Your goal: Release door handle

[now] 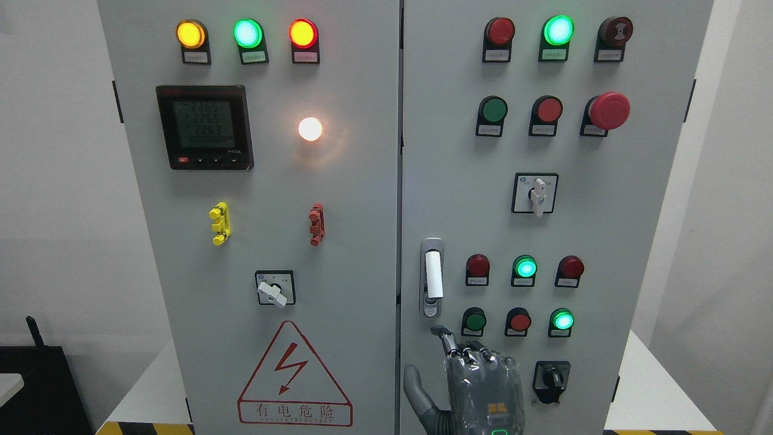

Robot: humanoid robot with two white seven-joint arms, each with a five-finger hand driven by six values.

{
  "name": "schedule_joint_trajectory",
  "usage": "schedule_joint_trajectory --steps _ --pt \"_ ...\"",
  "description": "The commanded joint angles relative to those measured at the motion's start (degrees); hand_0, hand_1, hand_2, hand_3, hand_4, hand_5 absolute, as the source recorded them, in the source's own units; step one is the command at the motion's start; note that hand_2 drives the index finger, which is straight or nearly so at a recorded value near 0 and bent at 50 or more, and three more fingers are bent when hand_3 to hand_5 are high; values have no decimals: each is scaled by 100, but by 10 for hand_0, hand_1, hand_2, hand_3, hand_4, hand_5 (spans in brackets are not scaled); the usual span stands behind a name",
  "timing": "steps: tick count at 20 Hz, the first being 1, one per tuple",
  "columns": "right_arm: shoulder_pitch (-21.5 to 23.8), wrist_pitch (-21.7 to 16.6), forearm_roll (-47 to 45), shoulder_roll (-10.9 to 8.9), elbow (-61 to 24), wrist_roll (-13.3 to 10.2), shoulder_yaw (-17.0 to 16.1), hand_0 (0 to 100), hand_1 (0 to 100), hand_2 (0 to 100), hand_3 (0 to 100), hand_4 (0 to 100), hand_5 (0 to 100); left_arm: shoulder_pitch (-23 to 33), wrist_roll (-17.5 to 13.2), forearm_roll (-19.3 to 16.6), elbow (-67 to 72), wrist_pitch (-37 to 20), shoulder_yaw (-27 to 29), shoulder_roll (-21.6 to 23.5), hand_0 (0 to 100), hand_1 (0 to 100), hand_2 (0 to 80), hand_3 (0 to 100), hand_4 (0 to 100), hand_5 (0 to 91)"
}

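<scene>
Door handle (432, 278) is seen lower-center of the frame, long axis vertical, on the right cabinet door (640, 241). The right hand (477, 380) is moving just below it, index fingertip (439, 331) pointed up, nothing gripped, apparently already let go.

head view faces the cabinet doors (272, 241) squarely, close up.
</scene>
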Motion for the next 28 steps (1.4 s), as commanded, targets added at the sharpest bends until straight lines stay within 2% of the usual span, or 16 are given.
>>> schedule_joint_trajectory --steps 1,9,13,17,28 --pt "-178 14 -131 1 -107 83 -141 327 265 1000 1000 1000 973 -88 3 -167 132 -3 9 0 120 389 0 0 0 0" --pt "-222 32 -131 19 -195 83 -159 296 282 1000 1000 1000 975 -88 3 -167 132 -3 9 0 120 389 0 0 0 0" --pt "-520 49 -122 27 -177 302 -220 282 289 1000 1000 1000 977 -88 3 -167 132 -3 9 0 120 389 0 0 0 0" --pt "-794 49 -105 27 -89 320 -256 274 297 1000 1000 1000 978 -88 3 -158 141 -3 9 0 120 389 0 0 0 0" --pt "-1101 49 -96 27 174 320 -343 244 440 1000 1000 1000 978 -88 3 -167 132 -3 9 0 120 389 0 0 0 0"
